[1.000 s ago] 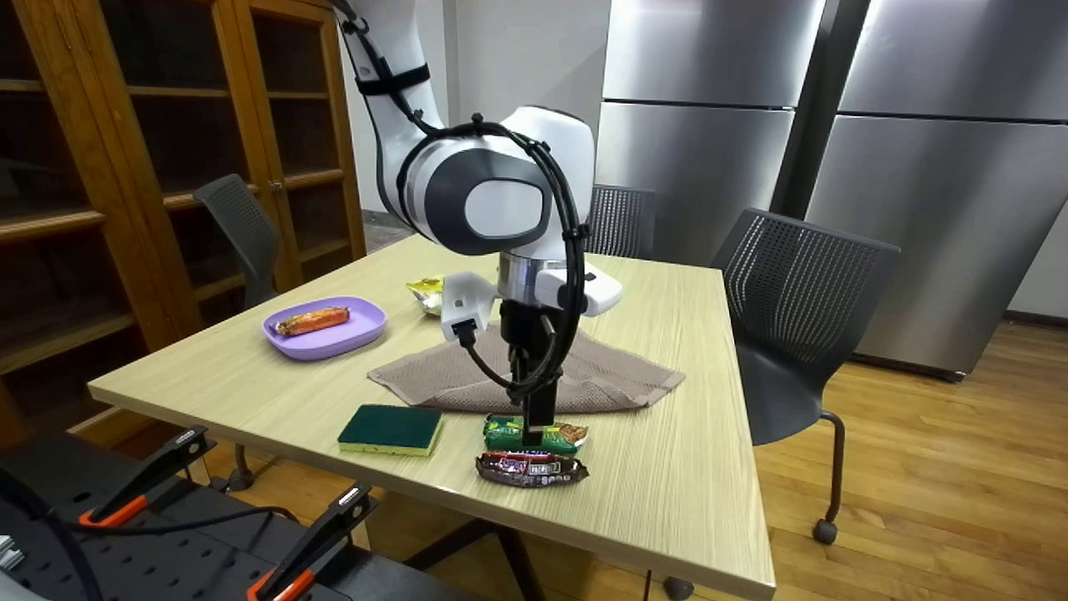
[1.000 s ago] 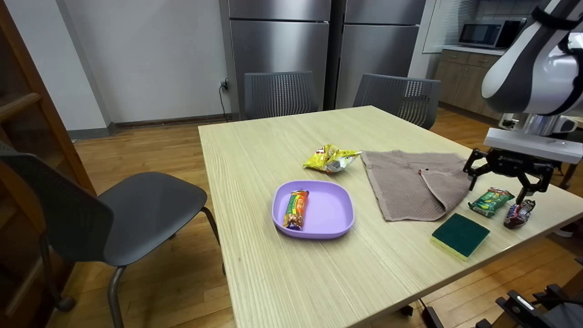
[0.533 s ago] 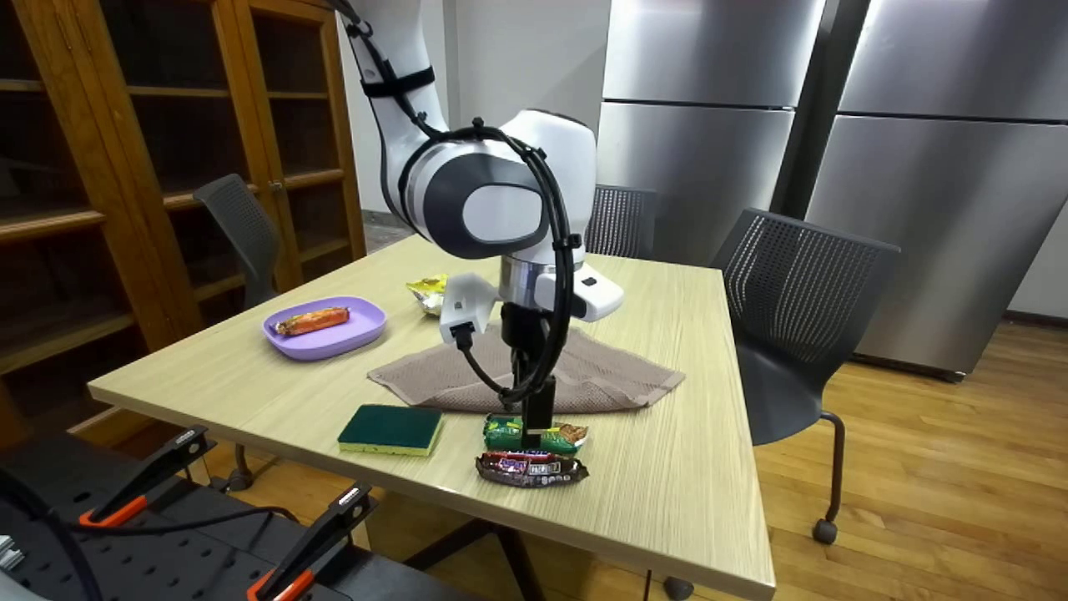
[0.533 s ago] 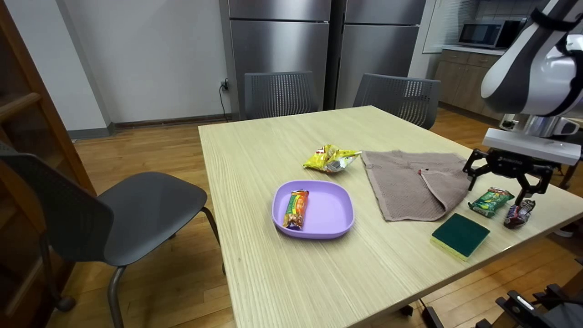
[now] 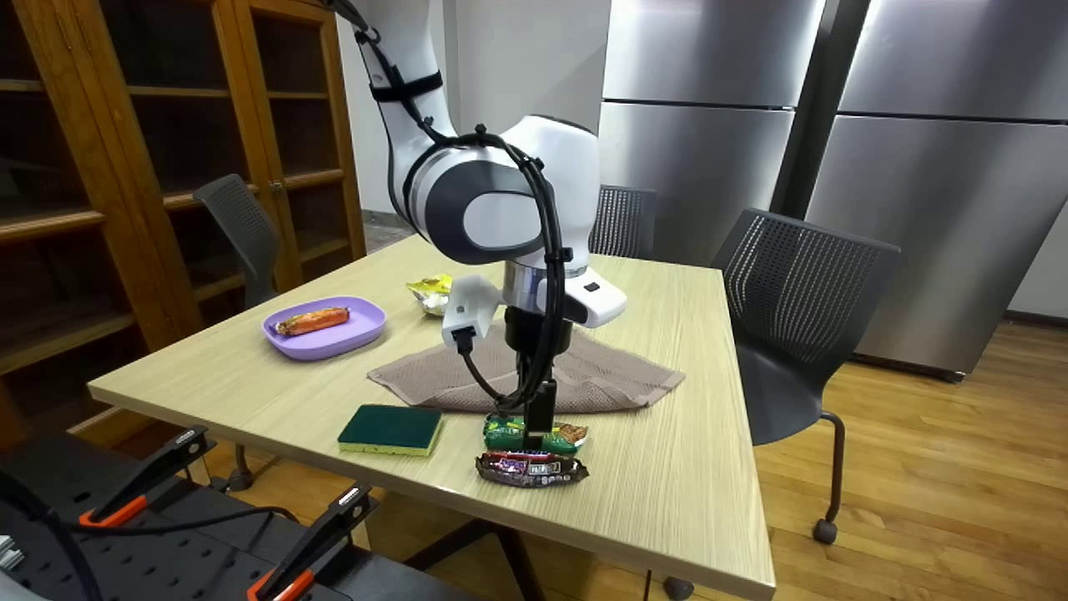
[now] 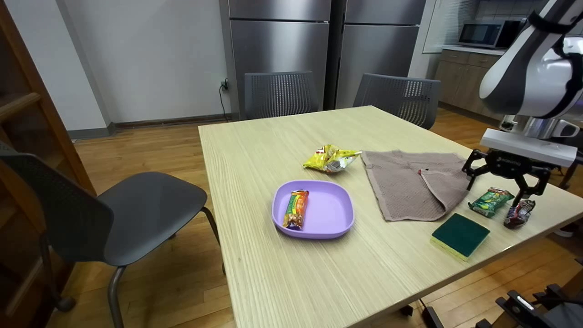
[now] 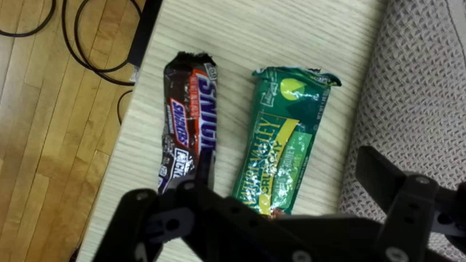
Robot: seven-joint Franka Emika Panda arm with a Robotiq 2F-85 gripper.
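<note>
My gripper [image 6: 493,195] points down over the table with its jaws wide apart and nothing held. In the wrist view the gripper [image 7: 285,160] straddles a green Nature Valley bar [image 7: 275,145], which lies on the table between and below the fingers. One finger overlaps the far side of a dark Snickers wrapper [image 7: 182,120]; whether it touches is unclear. The opposite finger [image 7: 380,178] appears over the grey-brown towel [image 7: 407,91]. An exterior view shows the green bar [image 5: 505,436] directly behind the Snickers [image 5: 534,474], partly hidden by the gripper.
A green-and-yellow sponge [image 6: 460,234] lies beside the bars near the table edge. Farther off are a purple plate [image 6: 330,214] with an orange-wrapped bar [image 6: 297,209] on it and a crumpled yellow bag [image 6: 328,159]. Chairs stand around the table [image 6: 273,273].
The arm has come down slightly and shifted a little, bringing one fingertip closer to the Snickers. The jaws have stayed wide, and the objects on the table have not moved.
</note>
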